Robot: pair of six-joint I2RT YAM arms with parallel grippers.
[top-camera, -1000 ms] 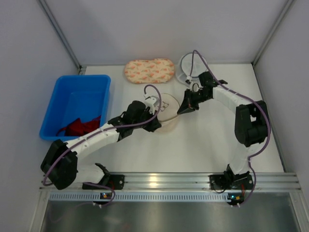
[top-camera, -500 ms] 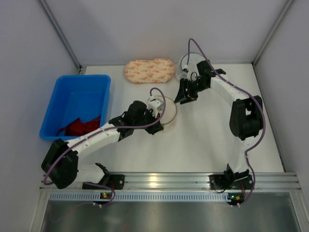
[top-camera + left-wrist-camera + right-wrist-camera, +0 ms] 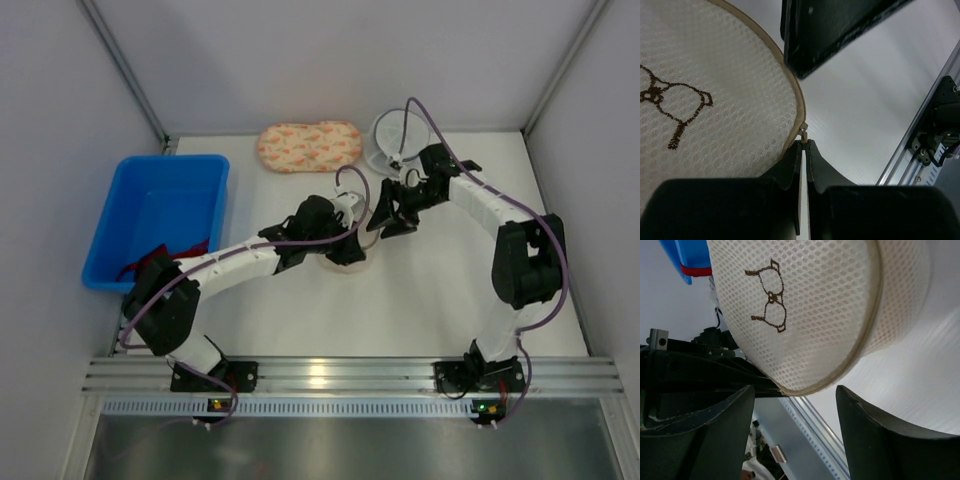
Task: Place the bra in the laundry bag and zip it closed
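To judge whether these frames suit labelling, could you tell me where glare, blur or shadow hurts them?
Top external: even light, one glare spot on the front rail. Left wrist: laundry bag mesh and zipper pull sharp, left gripper a dark, soft-edged mass. Right wrist: mesh crisp, right gripper a black silhouette, table washed out.

Robot lab cell: grey panel walls point(image 3: 330, 60), aluminium rail point(image 3: 340, 375), white table point(image 3: 420, 300)

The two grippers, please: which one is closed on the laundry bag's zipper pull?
The left gripper: it is pinched shut on the zipper pull at the rim of the laundry bag, while the right gripper stands wide open, holding nothing.
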